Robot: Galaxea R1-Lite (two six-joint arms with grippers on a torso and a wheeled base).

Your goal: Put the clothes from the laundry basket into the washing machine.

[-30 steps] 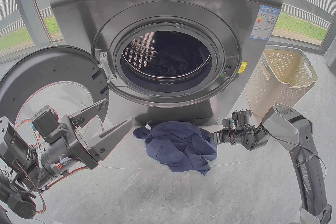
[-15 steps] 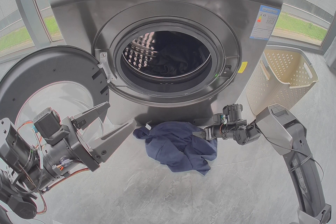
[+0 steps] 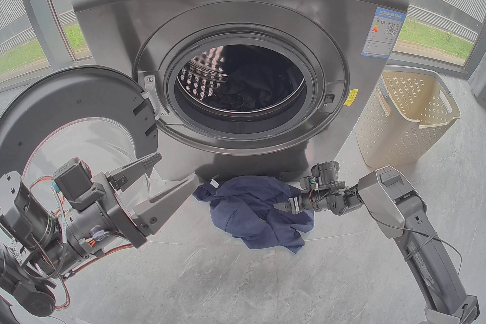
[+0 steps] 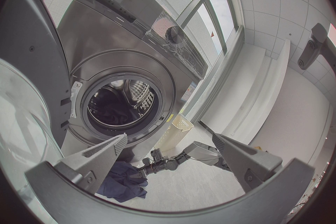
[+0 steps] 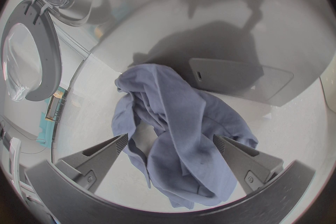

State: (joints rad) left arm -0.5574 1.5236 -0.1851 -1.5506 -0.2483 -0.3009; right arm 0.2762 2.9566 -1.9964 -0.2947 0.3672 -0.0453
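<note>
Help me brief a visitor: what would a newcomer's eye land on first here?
The grey washing machine, its round door swung open to the robot's left, dark clothes in the drum. Then the crumpled navy garment on the floor before it, the open right end effector at it. A cream laundry basket stands to the machine's right.

Left arm (image 3: 30, 234) sits low at lower left, left gripper (image 3: 174, 168) angled up and rightward, jaws spread wide. Right arm (image 3: 430, 259) bends in from lower right, right gripper (image 3: 282, 206) pointing left at mid-frame, fingers (image 5: 105, 151) wide apart.
</note>
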